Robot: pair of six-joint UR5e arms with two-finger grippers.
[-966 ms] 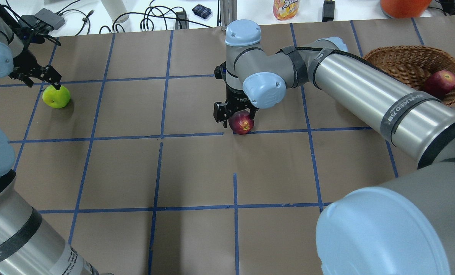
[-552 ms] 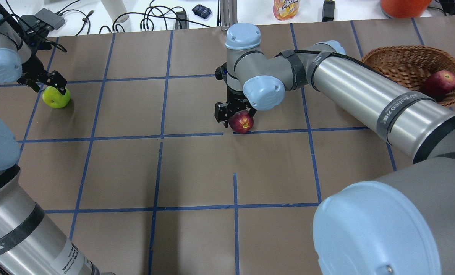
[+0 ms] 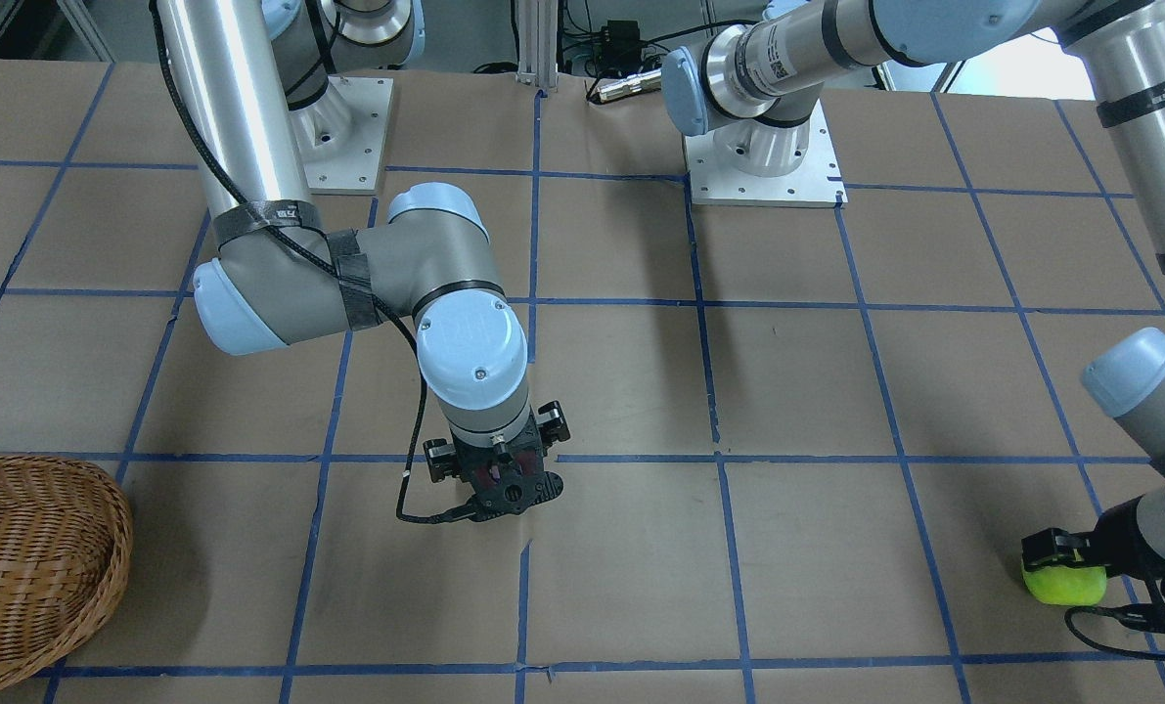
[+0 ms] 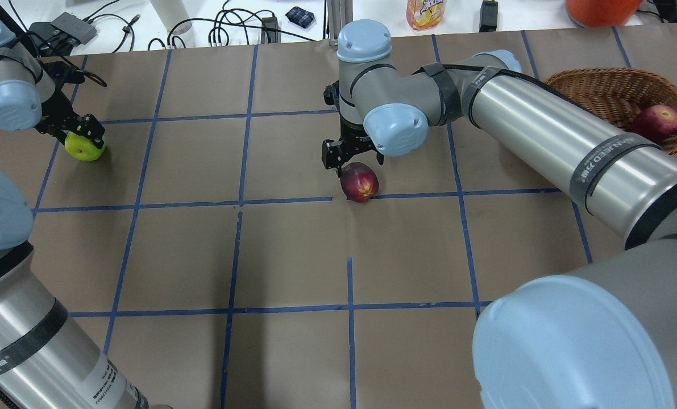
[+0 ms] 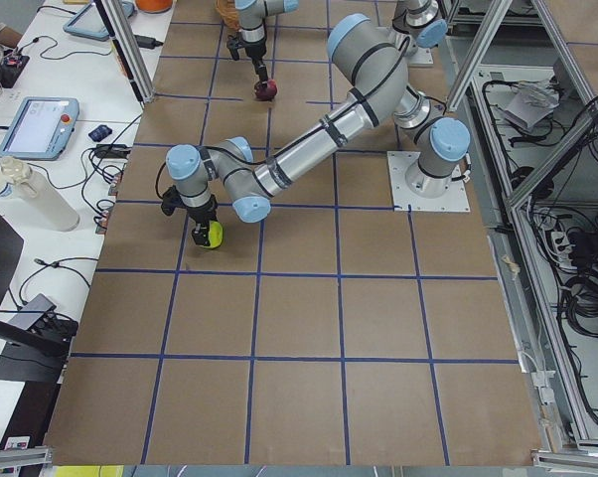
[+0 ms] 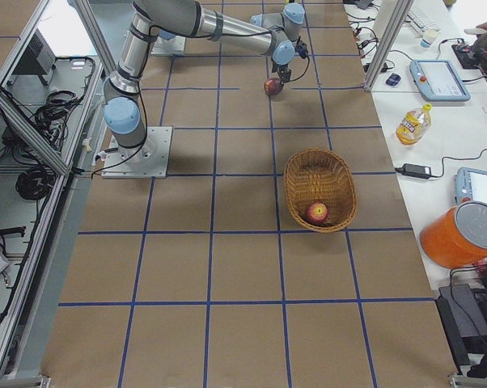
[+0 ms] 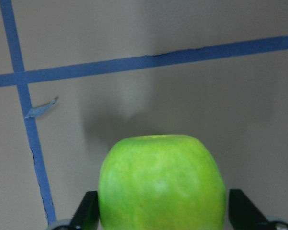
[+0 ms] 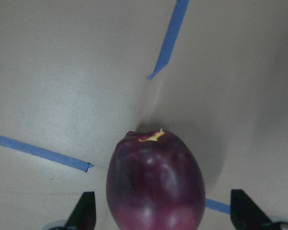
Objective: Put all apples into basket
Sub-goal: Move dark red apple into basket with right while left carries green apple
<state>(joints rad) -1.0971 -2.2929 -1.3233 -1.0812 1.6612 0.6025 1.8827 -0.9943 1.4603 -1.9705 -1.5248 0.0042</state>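
The lime green apple [image 4: 86, 146] lies on the table at the far left. My left gripper [image 4: 79, 136] is open, its fingers on either side of that apple [image 7: 160, 184]. The dark maroon apple [image 4: 360, 182] lies near the table's middle on a blue tape line. My right gripper [image 4: 354, 162] is open and hangs just above and behind it; in the right wrist view the apple [image 8: 156, 184] sits between the spread fingers with gaps on both sides. The red apple [image 4: 655, 122] lies in the wicker basket [image 4: 599, 91] at the far right.
Beyond the table's far edge are a juice bottle [image 4: 425, 12], an orange container [image 4: 599, 8] and cables [image 4: 224, 31]. The right arm's forearm [image 4: 543, 136] passes in front of the basket. Blue tape lines grid the brown table [image 4: 293, 255].
My left gripper has come down around the green apple. My right gripper has lifted a little off the maroon apple, which has stayed in place.
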